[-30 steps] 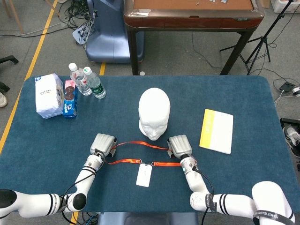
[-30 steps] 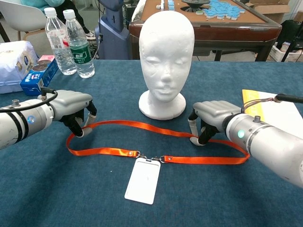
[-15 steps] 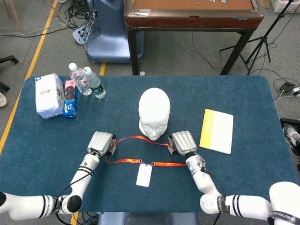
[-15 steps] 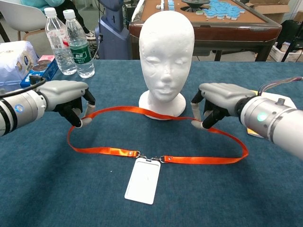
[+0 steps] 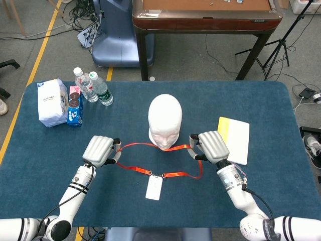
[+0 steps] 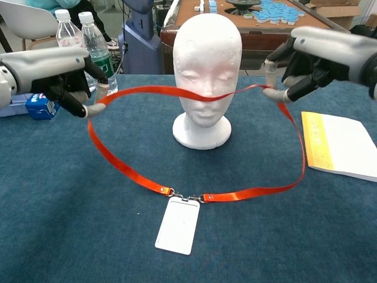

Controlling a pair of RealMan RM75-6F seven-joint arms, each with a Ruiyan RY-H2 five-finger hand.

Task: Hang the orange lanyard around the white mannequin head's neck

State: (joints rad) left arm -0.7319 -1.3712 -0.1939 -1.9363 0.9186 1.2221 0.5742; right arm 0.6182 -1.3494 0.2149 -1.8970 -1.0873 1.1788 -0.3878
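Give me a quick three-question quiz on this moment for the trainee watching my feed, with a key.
1. True or false: the orange lanyard already hangs around the neck of the white mannequin head.
2. What does the left hand hold? A) a water bottle B) the lanyard strap C) nothing
3. Fill in: the white badge holder lies flat on the ____.

Key:
1. False. The strap crosses in front of the face, stretched between the left hand and the right hand.
2. B.
3. Table, on its blue cloth.
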